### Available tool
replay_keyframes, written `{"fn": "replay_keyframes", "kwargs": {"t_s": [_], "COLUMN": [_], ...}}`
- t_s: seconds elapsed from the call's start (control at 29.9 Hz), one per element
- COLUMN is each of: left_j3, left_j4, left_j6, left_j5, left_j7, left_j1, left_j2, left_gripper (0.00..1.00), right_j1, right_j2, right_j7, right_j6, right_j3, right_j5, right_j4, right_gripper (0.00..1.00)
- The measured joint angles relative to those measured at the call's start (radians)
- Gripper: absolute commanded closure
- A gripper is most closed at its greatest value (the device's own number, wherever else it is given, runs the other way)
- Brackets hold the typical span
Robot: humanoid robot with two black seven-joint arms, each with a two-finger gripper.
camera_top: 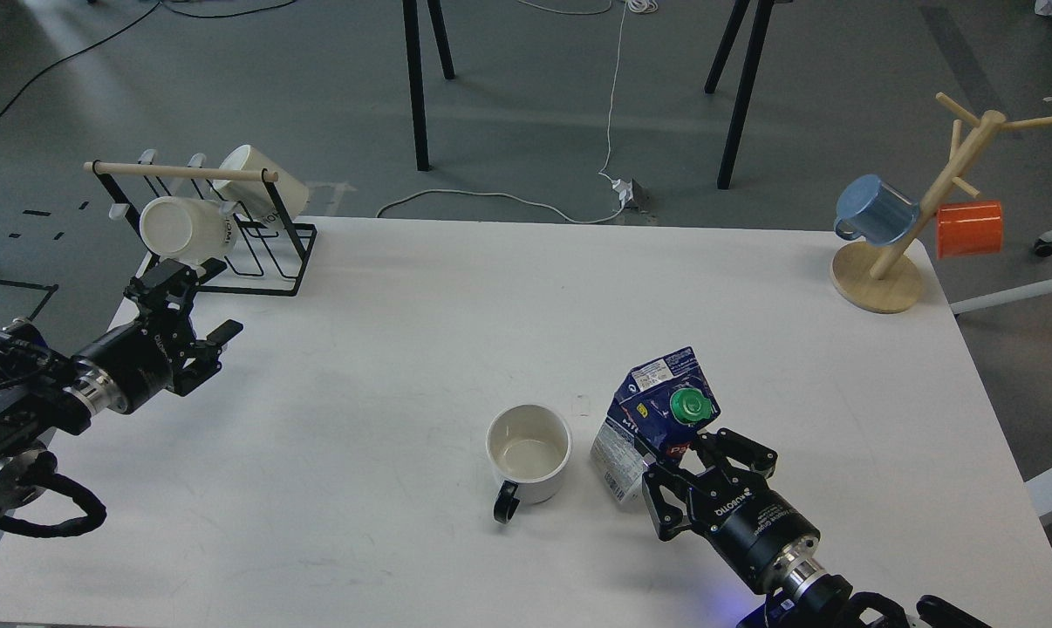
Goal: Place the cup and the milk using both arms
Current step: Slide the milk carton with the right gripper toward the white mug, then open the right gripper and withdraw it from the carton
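Right tool [679, 475] closed on milk [657, 419], holding it — carton leans, may bump cup [529, 452] close beside. Left tool [170, 288] apart, empty, near mug rack [256, 253] — snag risk.

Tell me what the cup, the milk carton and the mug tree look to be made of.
The cup: probably glazed ceramic, with a smooth cream body, soft sheen and thick rim.
The milk carton: printed coated paperboard with folded edges, and a green cap that looks plastic.
The mug tree: pale, seemingly unfinished wood, with dowel pegs and a round base.
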Motion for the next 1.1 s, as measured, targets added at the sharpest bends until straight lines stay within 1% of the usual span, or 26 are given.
{"fn": "replay_keyframes", "kwargs": {"t_s": [0.13,0.27,0.4,0.43,0.47,0.63,0.8,0.94,1.1], "left_j3": [0.0,0.0,0.001,0.001,0.001,0.002,0.001,0.0,0.0], "left_j4": [0.0,0.001,0.001,0.001,0.001,0.0,0.0,0.0,0.003], "left_j6": [0.0,0.0,0.0,0.0,0.0,0.0,0.0,0.0,0.0], "left_j5": [0.0,0.0,0.0,0.0,0.0,0.0,-0.001,-0.002,-0.001], "left_j7": [0.0,0.0,0.0,0.0,0.0,0.0,0.0,0.0,0.0], "left_j1": [0.0,-0.002,-0.004,-0.004,-0.004,-0.004,-0.011,-0.016,-0.017], "left_j2": [0.0,0.005,0.005,0.005,0.005,0.004,0.004,0.007,0.008], "left_gripper": [0.05,0.05,0.05,0.05,0.05,0.05,0.05,0.04,0.04], "right_j1": [-0.001,-0.008,-0.015,-0.015,-0.015,-0.023,-0.078,-0.141,-0.21], "right_j2": [0.001,0.0,0.0,0.0,0.0,0.0,-0.006,-0.03,-0.112], "right_j7": [-0.001,-0.001,-0.001,-0.001,-0.001,-0.001,-0.001,-0.001,-0.001], "right_j6": [-0.001,-0.001,0.001,0.003,0.005,0.014,0.028,0.089,0.177], "right_j3": [-0.001,-0.001,-0.001,-0.003,-0.009,-0.034,-0.038,-0.033,-0.028], "right_j5": [-0.001,-0.002,-0.004,-0.004,-0.004,-0.003,-0.002,-0.003,-0.003], "right_j4": [-0.001,-0.001,-0.001,-0.001,0.0,0.004,0.015,0.024,0.037], "right_gripper": [0.38,0.27,0.11,0.05,0.03,0.03,0.02,0.02,0.02]}}
